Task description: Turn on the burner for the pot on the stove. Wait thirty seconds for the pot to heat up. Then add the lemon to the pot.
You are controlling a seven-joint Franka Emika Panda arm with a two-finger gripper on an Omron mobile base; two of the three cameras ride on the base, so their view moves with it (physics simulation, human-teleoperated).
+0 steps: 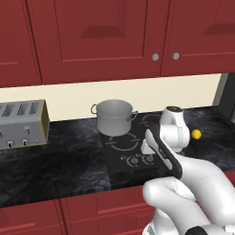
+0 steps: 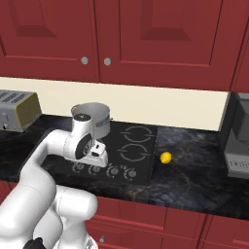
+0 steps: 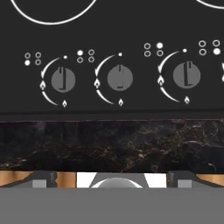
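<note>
While the white arm's two-finger gripper [image 2: 99, 156] hovers above the round grey knobs [image 3: 120, 78], no knob is gripped; finger spread I cannot tell. On the black glass stove [image 1: 137, 153], the grey steel pot [image 1: 114, 116] sits at eleven o'clock. Its small yellow lemon [image 2: 166, 157] lies on the dark counter at three o'clock, so heating, waiting and adding apparently remain.

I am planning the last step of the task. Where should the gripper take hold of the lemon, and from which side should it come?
Probably from straight above, with the fingers closing across the lemon's middle. It is small and rounded, with no handle or stem showing, and lies alone on the dark counter right of the stove, so nothing blocks a descent. The counter beneath leaves little room for a side approach.
</note>
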